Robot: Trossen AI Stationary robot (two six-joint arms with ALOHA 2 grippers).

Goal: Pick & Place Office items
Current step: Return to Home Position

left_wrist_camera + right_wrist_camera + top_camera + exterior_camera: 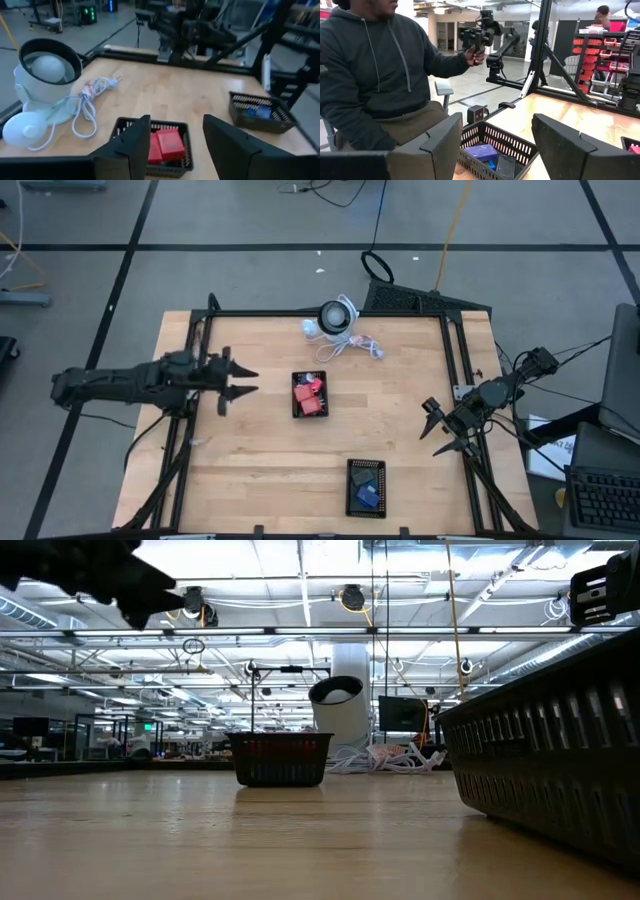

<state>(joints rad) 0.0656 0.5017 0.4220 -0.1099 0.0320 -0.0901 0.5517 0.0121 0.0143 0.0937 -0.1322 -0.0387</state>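
Homing asked little of you: the left gripper (244, 382) and right gripper (437, 428) hung empty, fingers apart, well apart from the baskets. The red chargers (312, 402) lay in the upper black basket (294, 406) and the blue chargers (368, 498) in the lower black basket (349, 480), so you needed only smooth, level retraction.

Nearest black tray (540, 770) partly off-frame

A white round device (337, 317) stands at the wooden table's (260, 440) far edge, its coiled white cable (357, 346) lying just beside it. A person in a dark hoodie (370, 75) sits beyond the table.
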